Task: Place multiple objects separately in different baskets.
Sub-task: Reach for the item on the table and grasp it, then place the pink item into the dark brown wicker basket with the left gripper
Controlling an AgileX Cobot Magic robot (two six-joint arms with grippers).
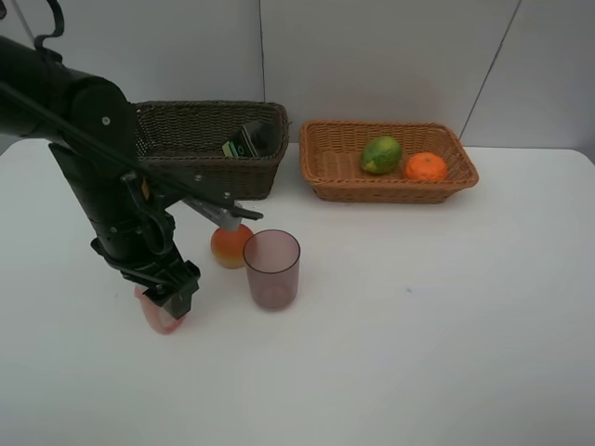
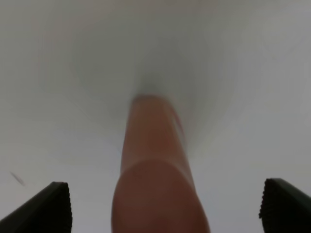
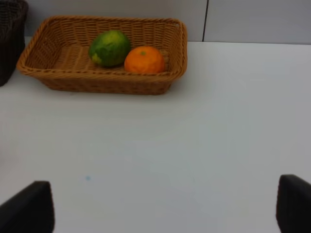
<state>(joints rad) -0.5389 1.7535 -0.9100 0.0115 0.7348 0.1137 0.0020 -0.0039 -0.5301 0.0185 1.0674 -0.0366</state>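
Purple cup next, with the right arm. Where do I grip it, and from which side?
The purple cup stands upright with its mouth open, and the peach crowds its far-left side in the high view. Come down from above and pinch the wall at the near-right rim, one of the jaws inside and one outside. That side is clear. This is probably safer than spanning the whole body.

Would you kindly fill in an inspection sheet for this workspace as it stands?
Surface: white table.
Job's things: dark pump bottle in dark basket; green fruit and orange in tan basket; peach, purple cup and lying pink bottle on table.
Clutter: nothing seen.
Grippers: left gripper open, fingers either side of pink bottle; right gripper open, empty.
Cables: dark loop above left arm.
Surroundings: pale wall panels.
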